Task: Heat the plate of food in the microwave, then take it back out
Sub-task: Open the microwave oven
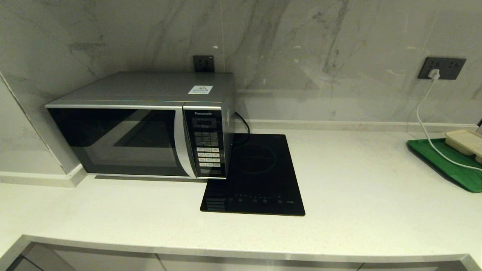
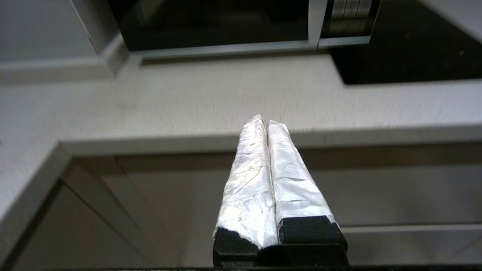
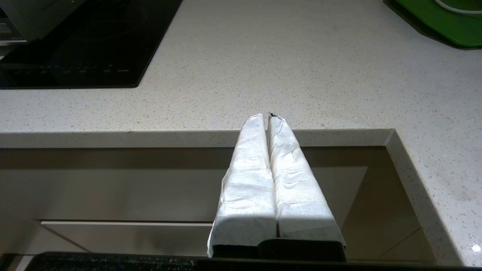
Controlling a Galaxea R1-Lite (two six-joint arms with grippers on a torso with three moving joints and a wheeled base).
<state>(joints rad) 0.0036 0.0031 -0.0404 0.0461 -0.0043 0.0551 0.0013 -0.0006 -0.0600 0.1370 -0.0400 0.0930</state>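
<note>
microwave (image 1: 143, 128) | silver-grey, door shut | countertop, left | interior seemingly dark

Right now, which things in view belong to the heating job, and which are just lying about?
Job:
- microwave, door shut
- plate of food: the beige dish on the green tray

Lying about:
- induction hob
- green tray
- white cable

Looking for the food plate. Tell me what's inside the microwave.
The microwave has its door shut. Through the dark glass only reflections show, so no plate can be made out, and whatever may sit inside is hidden. On top lies just a small warning sticker.
</note>
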